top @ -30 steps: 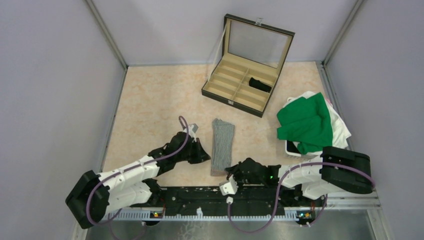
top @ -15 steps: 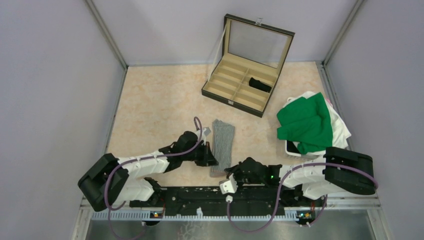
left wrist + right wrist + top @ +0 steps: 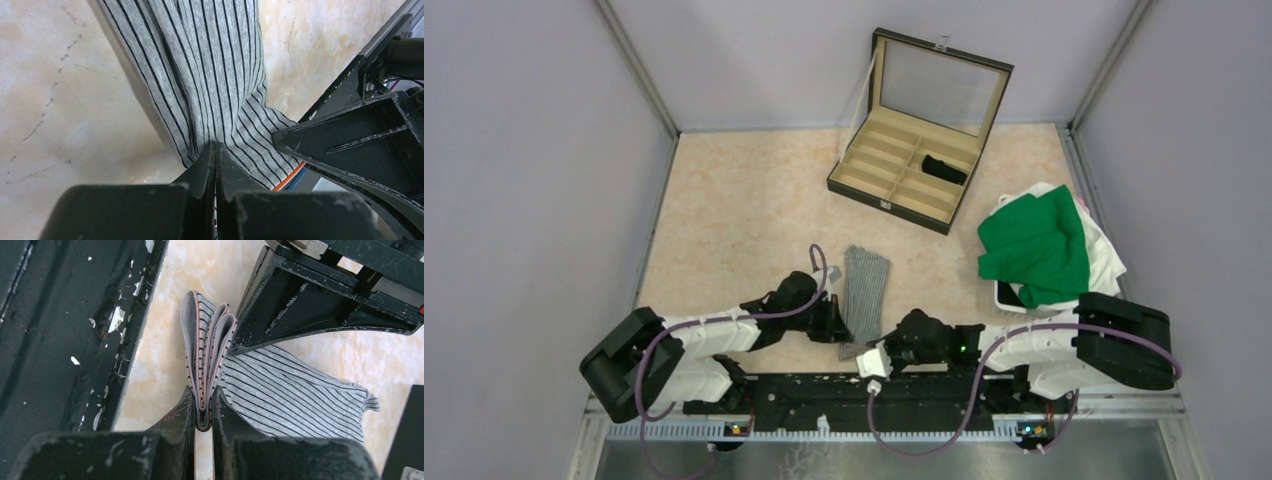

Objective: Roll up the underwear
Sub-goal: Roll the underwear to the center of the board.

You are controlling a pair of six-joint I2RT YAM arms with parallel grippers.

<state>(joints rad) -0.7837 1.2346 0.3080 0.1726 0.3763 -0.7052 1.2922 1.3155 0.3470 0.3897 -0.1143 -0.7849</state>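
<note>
Underwear [image 3: 865, 285], grey with thin dark stripes, lies as a long folded strip on the table [image 3: 724, 220], in the lower middle of the overhead view. At its bottom end the left gripper [image 3: 215, 150] is pinched tight on the edge, and the right gripper [image 3: 202, 405] clamps several stacked layers. Rolling seems barely begun. Next, both probably need to turn that end over evenly toward the top of the frame.

Soft, matt striped-knit underwear [image 3: 200, 65] on a smooth marbled table [image 3: 60, 90] — chipped black-painted rail [image 3: 60, 315]
</note>
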